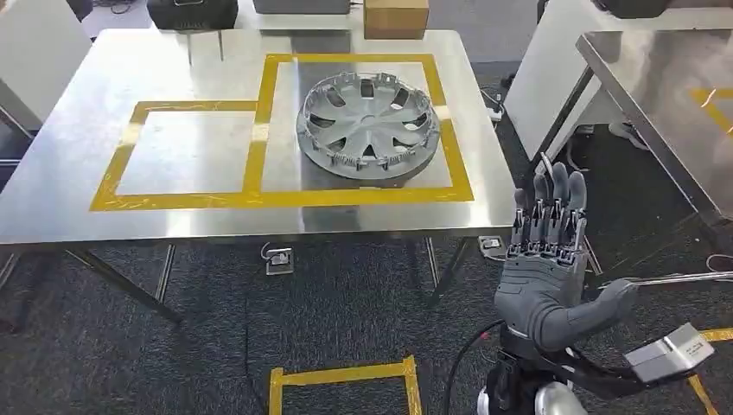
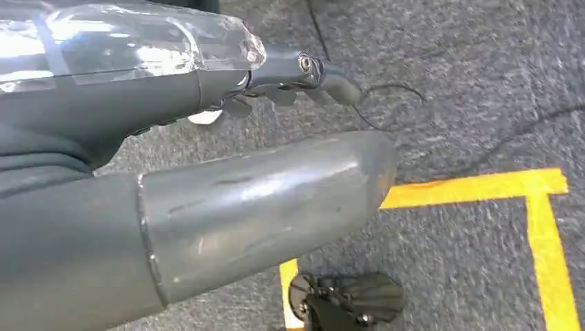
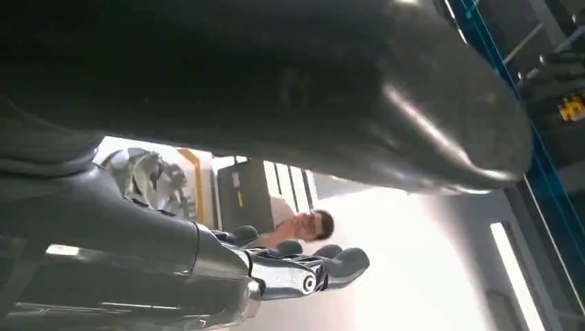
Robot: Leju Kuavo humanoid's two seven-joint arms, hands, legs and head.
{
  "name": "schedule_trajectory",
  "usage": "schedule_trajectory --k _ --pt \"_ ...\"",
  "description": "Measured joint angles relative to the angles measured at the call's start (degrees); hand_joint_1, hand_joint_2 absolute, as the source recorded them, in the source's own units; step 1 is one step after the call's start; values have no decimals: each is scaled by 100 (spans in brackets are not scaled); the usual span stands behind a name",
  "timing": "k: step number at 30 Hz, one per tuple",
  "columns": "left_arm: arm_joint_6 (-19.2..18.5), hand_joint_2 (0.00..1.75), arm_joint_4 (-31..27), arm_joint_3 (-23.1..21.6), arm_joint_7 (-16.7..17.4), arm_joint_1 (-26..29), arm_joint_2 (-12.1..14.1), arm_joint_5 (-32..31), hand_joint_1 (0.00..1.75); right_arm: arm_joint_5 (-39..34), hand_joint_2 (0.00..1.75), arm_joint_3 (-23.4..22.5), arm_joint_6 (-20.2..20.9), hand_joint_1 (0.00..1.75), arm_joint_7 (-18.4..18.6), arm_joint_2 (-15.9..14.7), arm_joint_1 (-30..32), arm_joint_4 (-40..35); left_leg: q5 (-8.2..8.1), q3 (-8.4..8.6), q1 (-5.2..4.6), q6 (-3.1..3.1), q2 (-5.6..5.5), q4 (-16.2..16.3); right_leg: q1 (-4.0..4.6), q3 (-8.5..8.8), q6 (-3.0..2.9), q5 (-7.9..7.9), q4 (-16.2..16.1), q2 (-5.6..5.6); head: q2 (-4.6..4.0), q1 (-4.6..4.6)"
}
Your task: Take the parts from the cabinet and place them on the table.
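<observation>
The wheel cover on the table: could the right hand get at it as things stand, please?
Probably yes. The right hand is raised, open and holding nothing, just off the table's near right corner, and nothing stands between it and the wheel cover.

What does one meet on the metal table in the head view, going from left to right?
Empty yellow-taped rectangle → silver hubcap inside the second taped rectangle; beyond the table's right edge, the raised right hand.
</observation>
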Motion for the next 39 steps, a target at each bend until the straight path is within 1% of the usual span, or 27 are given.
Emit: schedule_trajectory --k 1,2,5,7,9,10,11,13,14,15,16,17,20,21,22,24,25,26,28,30,31,32,33,35,36,38,39 --pt "2 0 -2 4 0 -2 -15 0 0 -20 0 -72 9 0 -15 2 2 17 37 -16 -49 -24 -3 7 31 242 -66 -114 -419 -30 0 -15" --pt "2 0 -2 11 0 -2 -28 0 0 -26 0 -125 11 0 -22 2 5 35 98 -39 -29 -57 11 -3 31 279 -28 -133 -523 -21 0 -42" --pt "4 0 -2 20 0 12 -24 -2 0 -33 0 -260 13 0 -24 9 79 94 228 -76 -42 -131 8 -32 30 180 -32 74 -650 -37 0 9" --pt "2 0 0 22 11 4 -17 -2 0 -2 0 -297 7 0 -15 28 92 131 -352 -244 -4 -188 22 321 -11 48 -62 223 -662 -60 0 -55" --pt "2 0 0 22 37 2 -17 -2 0 94 0 -486 -59 0 81 76 177 244 -993 -408 60 -256 32 1118 -20 -118 -50 361 -653 -76 0 -157" --pt "2 0 2 22 42 2 -17 -2 0 43 0 -602 -83 0 92 105 218 355 -1116 -457 81 -291 35 1484 -29 -225 -34 433 -640 -87 0 -170" --pt "2 0 2 24 42 3 -15 2 0 -86 0 -735 -81 0 94 122 239 514 -1019 -432 106 -324 44 1671 -44 -337 -12 503 -608 -96 0 -188" --pt "2 0 0 28 42 1 -6 55 0 -311 0 -993 -37 0 46 146 256 956 -493 -89 152 -379 55 1400 -88 -573 48 598 -495 -103 0 -203" --pt "4 0 0 31 41 -1 -6 83 0 -347 0 -1113 -39 0 -8 146 249 1244 -311 233 172 -407 56 996 -113 -691 86 624 -414 -109 0 -208" --pt "4 0 0 31 39 -7 -6 114 0 -347 0 -1227 -61 0 -59 146 221 1593 -386 577 203 -435 47 512 -132 -786 128 656 -329 -110 0 -225" --pt "4 0 2 35 39 -23 -26 124 0 -341 0 -1332 -94 0 -107 146 175 2008 -651 851 164 -450 16 33 -112 -874 169 682 -247 -98 0 -262" --pt "7 0 0 35 44 -37 -28 129 0 -341 0 -1403 -103 0 -118 149 139 2342 -723 828 164 -321 -9 -40 -111 -894 208 720 -225 -100 0 -245" --pt "11 0 0 37 118 -40 -48 122 0 -350 0 -1508 -98 0 -201 157 6 3499 -577 718 141 -153 -28 -59 -140 -902 305 904 -301 -111 0 -219" --pt "11 0 0 42 190 -46 -50 99 0 -345 0 -1514 -88 0 -201 170 -25 3921 -492 651 160 -93 -20 -61 -157 -951 346 761 -249 -87 0 -238" --pt "11 0 0 50 239 -51 -52 72 0 -334 0 -1512 -65 0 -168 177 -46 4330 -413 550 157 -56 -44 -62 -162 -1022 381 398 -46 -74 0 -188" --pt "2 0 0 70 330 -52 -52 26 0 -218 0 -1501 15 0 -35 223 -94 5098 -250 359 138 -19 -77 -55 -175 -1199 418 -330 768 -65 0 -98" --pt "2 0 0 74 361 -48 -48 15 0 -166 0 -1490 44 0 40 267 -117 5437 -175 251 127 -14 -88 -47 -175 -1255 421 -528 1163 -61 0 -76" --pt "2 0 0 79 363 -42 -39 7 0 -52 0 -1468 90 0 143 319 -141 5754 -93 143 111 -13 -91 -44 -175 -1240 412 -524 1437 -54 0 -33" --pt "2 0 0 90 358 -40 -13 0 0 294 0 -1330 243 0 425 424 -185 6340 41 -34 81 -21 -79 -42 -172 -935 354 -126 1268 -48 0 29" --pt "2 0 0 120 341 -45 11 0 0 707 0 -1105 443 0 740 531 -235 6844 154 -139 59 -51 -51 -43 -140 -253 236 94 359 -50 0 66" --pt "2 0 -2 127 339 -47 15 0 0 856 0 -980 522 0 852 566 -249 7037 189 -150 47 -77 -29 -40 -100 173 173 -33 -191 -58 0 74" --pt "2 0 -2 131 337 -50 26 0 0 947 0 -873 564 0 914 623 -290 7172 241 -163 34 -112 19 -37 -91 399 143 -148 -615 -52 0 88" --pt "2 0 -2 133 339 -53 42 0 0 944 0 -784 617 0 1021 667 -328 7331 306 -166 47 -145 57 -57 -66 339 155 -115 -591 -32 0 41" --pt "2 0 -2 136 334 -50 77 0 0 824 0 -622 809 0 1297 785 -367 7725 421 -162 84 -232 93 -109 -24 286 81 4 -621 -11 0 13" --pt "2 0 0 136 317 -46 109 0 0 796 0 -544 889 0 1458 848 -378 7918 329 -206 108 -250 86 -60 -78 237 46 112 -681 -42 0 24" --pt "0 0 2 140 280 -44 144 0 0 756 0 -378 964 0 1581 933 -383 8259 -472 -395 111 -294 68 489 -62 39 -41 259 -669 -46 0 -77" --pt "0 0 2 142 251 -45 153 0 0 732 0 -319 995 0 1589 962 -391 8383 -850 -469 122 -317 56 912 -55 -56 -36 332 -666 -49 0 -134"
